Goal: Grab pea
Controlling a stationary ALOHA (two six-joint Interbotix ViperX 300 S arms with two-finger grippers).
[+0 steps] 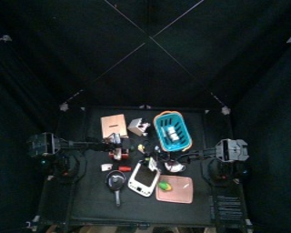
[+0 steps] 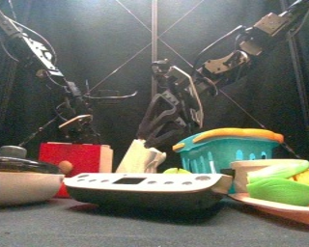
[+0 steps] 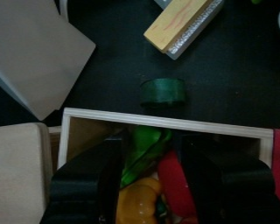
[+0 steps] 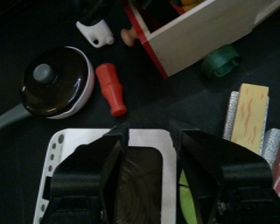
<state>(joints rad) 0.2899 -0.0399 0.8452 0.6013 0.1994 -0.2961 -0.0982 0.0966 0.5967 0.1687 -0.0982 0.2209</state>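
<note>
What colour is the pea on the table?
Bright green; the pea shows best in the left wrist view, in the open wooden box.

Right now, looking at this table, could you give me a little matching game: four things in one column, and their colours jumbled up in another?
Things:
1. pea
2. basket
3. scale
4. pan lid

Colours:
A. blue
B. white
C. bright green
D. black

Pairs: 1-C, 2-A, 3-B, 4-D
</note>
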